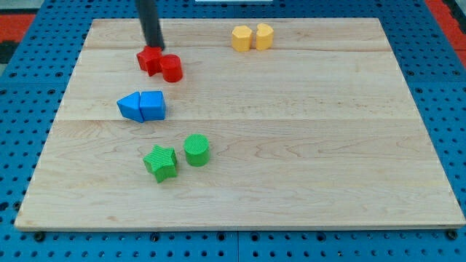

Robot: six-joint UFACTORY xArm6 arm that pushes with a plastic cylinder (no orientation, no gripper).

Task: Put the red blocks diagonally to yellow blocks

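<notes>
Two red blocks sit touching at the view's upper left: a red star-like block (pixel 149 60) and a red cylinder (pixel 172 68) just right of it. Two yellow blocks sit side by side near the view's top centre: a yellow rounded block (pixel 242 38) and a yellow hexagonal block (pixel 263 36). My tip (pixel 154 46) stands at the top edge of the red star block, touching or nearly touching it. The yellow pair lies well to the right of the red pair and slightly higher.
Two blue blocks (pixel 142 106) lie touching below the red ones. A green star (pixel 161 161) and a green cylinder (pixel 196 149) sit lower down. The wooden board (pixel 328 145) rests on a blue pegboard (pixel 451 109).
</notes>
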